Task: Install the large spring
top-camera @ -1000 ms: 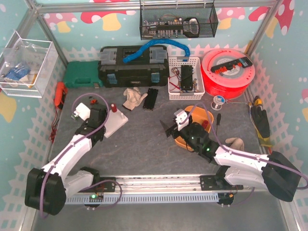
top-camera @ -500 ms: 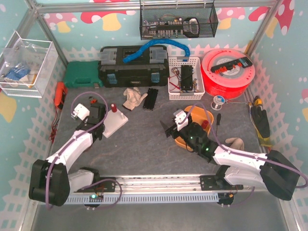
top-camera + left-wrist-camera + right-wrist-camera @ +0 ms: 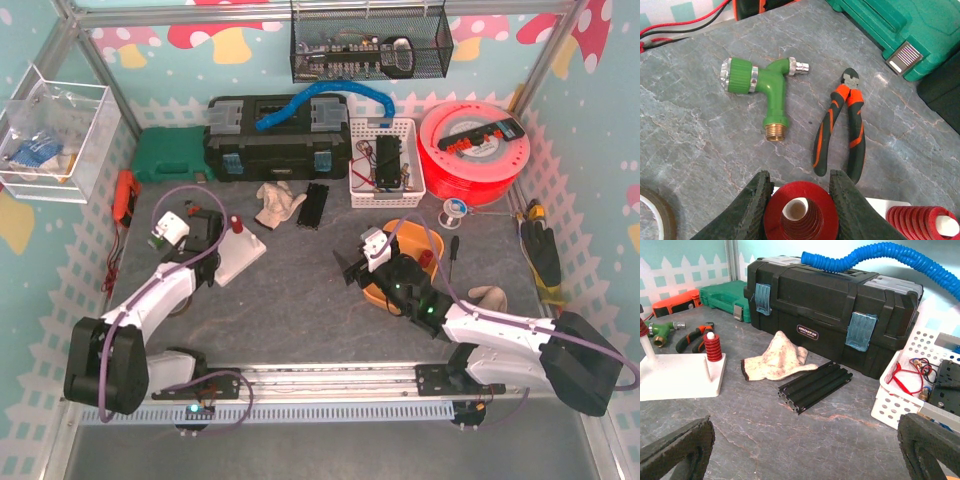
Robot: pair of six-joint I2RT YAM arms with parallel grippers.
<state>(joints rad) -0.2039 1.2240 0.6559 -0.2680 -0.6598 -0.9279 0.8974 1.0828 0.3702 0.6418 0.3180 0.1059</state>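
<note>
The large red spring (image 3: 801, 216) sits over a white post, seen end-on in the left wrist view. My left gripper (image 3: 800, 176) is shut on it, one jaw pressing each side. A smaller red spring (image 3: 922, 223) stands on a second post to its right. Both posts rise from the white base plate (image 3: 243, 260), which also shows in the right wrist view (image 3: 680, 380) with the small spring (image 3: 712, 347). In the top view my left gripper (image 3: 205, 238) is at the plate's left end. My right gripper (image 3: 352, 270) hangs open and empty mid-table, with its fingers wide apart (image 3: 805, 440).
A green hose nozzle (image 3: 765, 82) and orange-black pliers (image 3: 842, 125) lie just beyond the plate. A green case (image 3: 895, 30) and a black toolbox (image 3: 830, 295) stand behind. A rag (image 3: 777, 360), a black extrusion (image 3: 815, 385), a white basket (image 3: 920, 375) and an orange bowl (image 3: 405, 240) are mid-table.
My left wrist has shifted a little down over the plate's left post. The right arm has not moved.
</note>
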